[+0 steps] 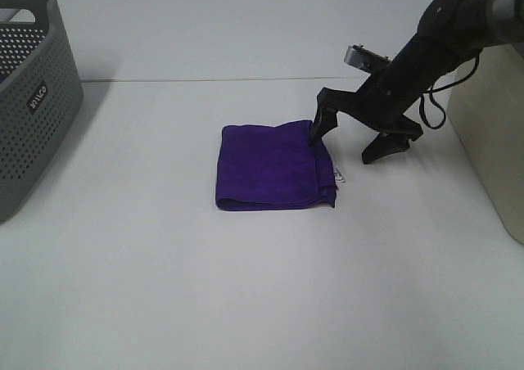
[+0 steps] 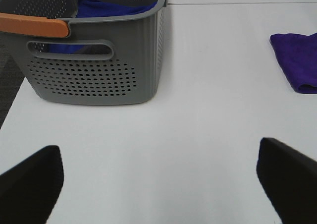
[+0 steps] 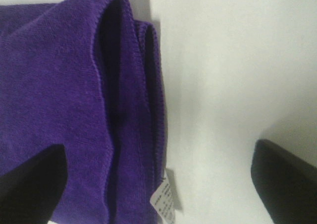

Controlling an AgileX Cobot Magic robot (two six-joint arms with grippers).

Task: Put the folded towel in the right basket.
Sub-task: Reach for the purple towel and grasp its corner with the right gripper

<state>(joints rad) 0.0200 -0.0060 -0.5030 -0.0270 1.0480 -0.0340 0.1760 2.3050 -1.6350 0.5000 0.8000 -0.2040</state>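
The folded purple towel (image 1: 270, 165) lies flat on the white table, near the middle. My right gripper (image 1: 341, 150) is open and low over the towel's right edge: one finger rests on the towel's upper right corner, the other is over bare table to the right. The right wrist view shows the towel's layered edge (image 3: 59, 85) with a white label, and the right gripper (image 3: 158, 184) straddling it. The right basket (image 1: 491, 141) is a beige container at the right edge. My left gripper (image 2: 158, 184) is open and empty above the table. The towel also shows far off in the left wrist view (image 2: 297, 60).
A grey perforated basket (image 1: 33, 100) stands at the left edge. In the left wrist view it (image 2: 99, 80) holds a blue cloth (image 2: 114, 8) and has an orange handle. The white table (image 1: 246, 288) spreads in front.
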